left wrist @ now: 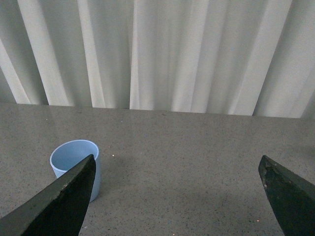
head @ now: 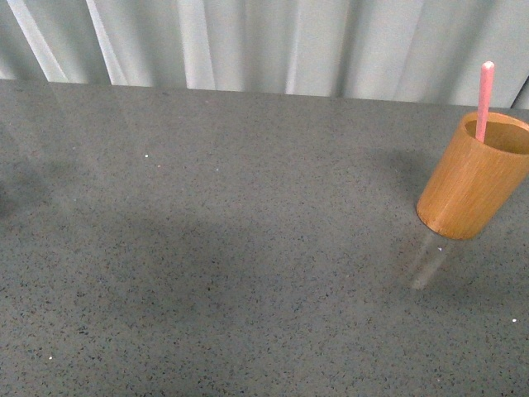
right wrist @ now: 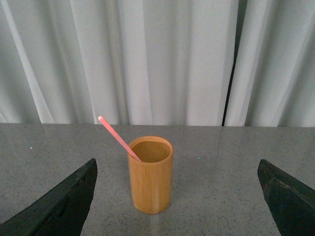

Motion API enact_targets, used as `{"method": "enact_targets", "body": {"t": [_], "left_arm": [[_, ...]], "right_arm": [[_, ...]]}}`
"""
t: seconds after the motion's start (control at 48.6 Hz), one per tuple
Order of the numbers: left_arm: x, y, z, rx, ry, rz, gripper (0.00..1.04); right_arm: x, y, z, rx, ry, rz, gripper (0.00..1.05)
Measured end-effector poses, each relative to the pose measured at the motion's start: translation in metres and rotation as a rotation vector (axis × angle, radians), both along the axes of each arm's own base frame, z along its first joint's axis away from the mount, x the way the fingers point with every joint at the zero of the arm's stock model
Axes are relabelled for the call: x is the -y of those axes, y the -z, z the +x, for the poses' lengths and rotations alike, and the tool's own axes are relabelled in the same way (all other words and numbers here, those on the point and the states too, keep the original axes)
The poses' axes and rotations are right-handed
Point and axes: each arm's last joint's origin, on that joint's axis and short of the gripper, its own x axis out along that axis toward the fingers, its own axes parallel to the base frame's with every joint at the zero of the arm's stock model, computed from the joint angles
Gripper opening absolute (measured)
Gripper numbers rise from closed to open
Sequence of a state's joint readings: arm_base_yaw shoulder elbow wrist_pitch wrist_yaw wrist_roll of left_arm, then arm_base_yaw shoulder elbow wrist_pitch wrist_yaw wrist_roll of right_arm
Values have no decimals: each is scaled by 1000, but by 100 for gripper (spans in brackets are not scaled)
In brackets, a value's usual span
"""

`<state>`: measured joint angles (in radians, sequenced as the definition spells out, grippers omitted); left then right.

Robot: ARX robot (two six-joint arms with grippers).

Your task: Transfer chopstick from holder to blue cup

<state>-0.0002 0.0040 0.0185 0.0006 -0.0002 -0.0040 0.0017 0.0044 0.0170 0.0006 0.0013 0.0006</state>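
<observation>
The orange-brown wooden holder (head: 473,176) stands upright at the right edge of the front view, with the pink chopstick (head: 484,98) sticking out of it. In the right wrist view the holder (right wrist: 150,176) stands ahead of my open right gripper (right wrist: 177,169), nearer one finger, and the chopstick (right wrist: 118,137) leans out over its rim. The light blue cup (left wrist: 72,158) stands upright in the left wrist view, partly behind one finger (left wrist: 61,201) of my open, empty left gripper (left wrist: 177,164). The cup and both arms are out of the front view.
The grey speckled table (head: 231,248) runs back to a white curtain (head: 273,41). The holder sits near the table's right side. Nothing else stands on the visible surface.
</observation>
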Motion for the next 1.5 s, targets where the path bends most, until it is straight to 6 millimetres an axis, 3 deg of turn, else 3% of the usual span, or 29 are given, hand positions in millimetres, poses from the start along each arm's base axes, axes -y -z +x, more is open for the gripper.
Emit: {"method": "enact_targets", "body": {"t": [0.349, 0.391, 0.473, 0.596, 0.699, 0.781, 0.904, 1.048, 1.316, 1.501], "left_arm": [[0, 0, 0, -6, -13, -5, 98], [0, 2, 1, -53, -66, -30, 98], [-5, 8, 6, -240, -357, -99, 98], [-20, -2, 21, -249, -426, -182, 98], [-35, -28, 49, -209, -412, -190, 98], [-42, -39, 79, -305, -363, -147, 98], [-51, -35, 121, -564, -317, -96, 98], [-72, -43, 165, -662, -348, -56, 98], [-112, -37, 212, -787, -387, 2, 98], [-130, -26, 232, -847, -402, -9, 98]], "right_arm": [[0, 0, 0, 0, 0, 0, 95], [0, 0, 0, 0, 0, 0, 95], [0, 0, 0, 0, 0, 0, 95], [0, 0, 0, 0, 0, 0, 95], [0, 0, 0, 0, 0, 0, 95], [0, 0, 0, 0, 0, 0, 95], [0, 0, 0, 0, 0, 0, 95], [0, 0, 0, 0, 0, 0, 95], [0, 0, 0, 0, 0, 0, 95], [0, 0, 0, 0, 0, 0, 95]]}}
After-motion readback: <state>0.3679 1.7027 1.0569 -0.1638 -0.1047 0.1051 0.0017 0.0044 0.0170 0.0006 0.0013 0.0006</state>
